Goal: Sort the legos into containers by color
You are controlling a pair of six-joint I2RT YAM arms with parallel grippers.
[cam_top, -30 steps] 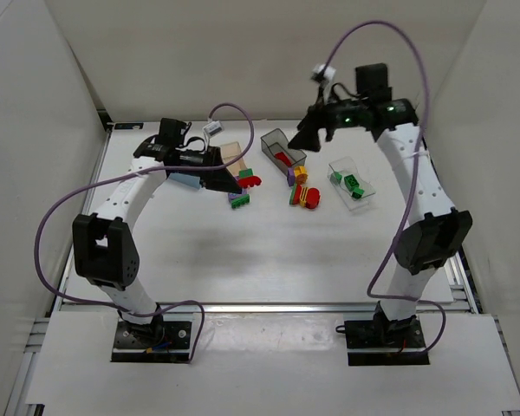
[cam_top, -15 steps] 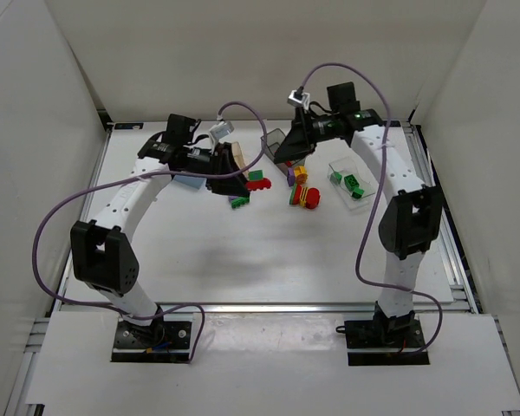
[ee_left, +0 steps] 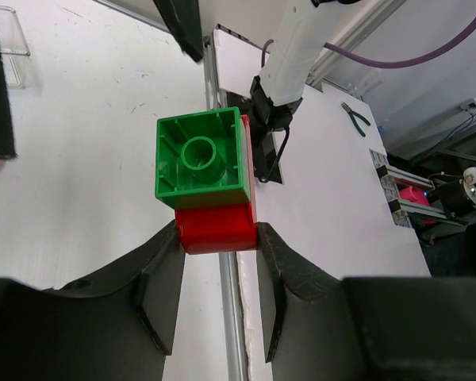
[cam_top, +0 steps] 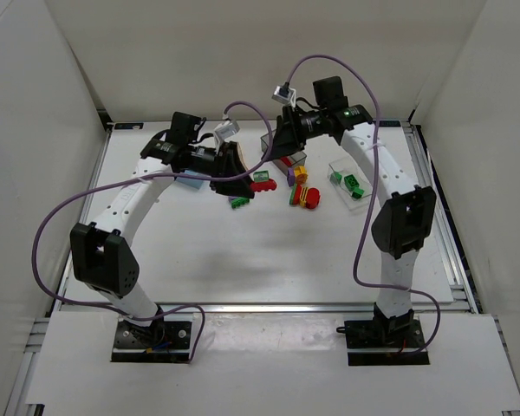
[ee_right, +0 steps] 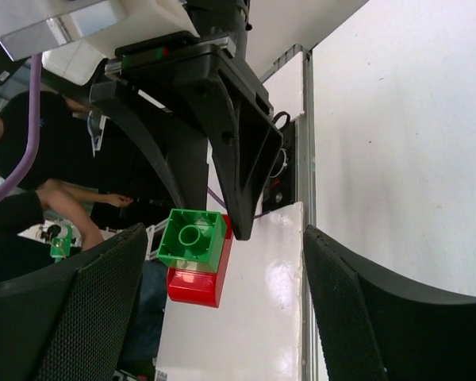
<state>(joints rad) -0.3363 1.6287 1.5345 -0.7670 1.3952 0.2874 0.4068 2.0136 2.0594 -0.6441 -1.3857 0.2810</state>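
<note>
left gripper [ee_left: 218, 242] is clamped on a 2-brick clump [cam_top: 261, 180]. Its fingers [ee_left: 160, 290] pinch the red brick [ee_left: 216, 226] from both sides, w/ a green brick [ee_left: 201, 159] stuck on the far end, hollow underside facing the wrist cam. Whole thing is up off the table [cam_top: 243, 251], not resting on anything.

right gripper [cam_top: 280, 147] sits just across from it, pointed straight at the clump. Its fingers [ee_right: 79, 317] are spread wide w/ nothing gripped, and they aren't touching the bricks afaict. From the top cam the 2 grippers nearly meet over the back-middle of the table.

Other legos, all from the top cam:
- loose green lego [cam_top: 239, 202] lies on the table just in front of the left gripper
- purple lego [cam_top: 290, 176], yellow/orange lego [cam_top: 300, 172] and red lego [cam_top: 308, 198] are bunched close together a bit to the right of that

Bins:
- clear bin [cam_top: 361, 196] is on the right side w/ green bricks [cam_top: 350, 182] inside
- dark grey bin [cam_top: 296, 157] is partly hidden under the right gripper, w/ a red brick visible in it
- light blue bin [cam_top: 187, 180] peeks out from under the left arm [cam_top: 143, 195], contents not visible
</note>
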